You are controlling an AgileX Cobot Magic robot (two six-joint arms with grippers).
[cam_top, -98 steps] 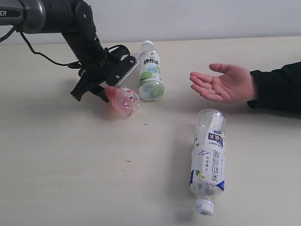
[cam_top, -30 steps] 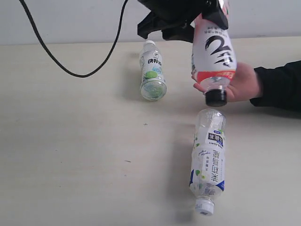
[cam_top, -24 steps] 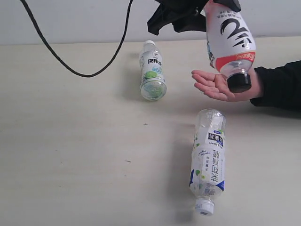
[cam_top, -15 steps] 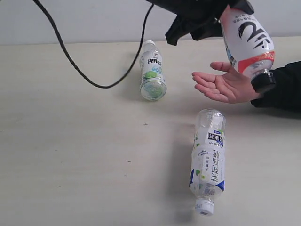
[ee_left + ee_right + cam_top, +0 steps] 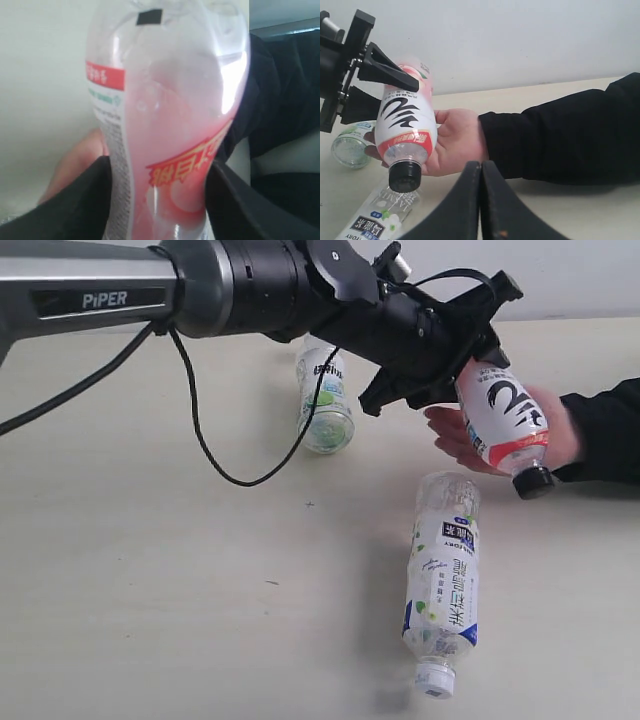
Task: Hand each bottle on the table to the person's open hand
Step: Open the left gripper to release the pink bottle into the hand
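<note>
My left gripper (image 5: pixel 478 350) is shut on the pink-tinted black-capped bottle (image 5: pixel 502 418), holding it cap-down on the person's open hand (image 5: pixel 450 432). In the left wrist view the pink bottle (image 5: pixel 170 125) fills the frame between the black fingers (image 5: pixel 80 205), with the hand (image 5: pixel 75 160) behind it. The right wrist view shows the same bottle (image 5: pixel 405 127) resting against the palm (image 5: pixel 455 140). My right gripper (image 5: pixel 481 170) is shut and empty, well away from the black sleeve (image 5: pixel 560 135). A green-labelled bottle (image 5: pixel 322 400) and a blue-labelled bottle (image 5: pixel 443 580) lie on the table (image 5: pixel 150 570).
The left arm (image 5: pixel 200 285) stretches across the back of the table, with its black cable (image 5: pixel 210 455) looping down over the surface. The person's forearm (image 5: pixel 605 435) comes in from the right edge.
The left arm has lifted the pink bottle from beside the green-labelled bottle and carried it over to the hand. The two lying bottles have not moved.
</note>
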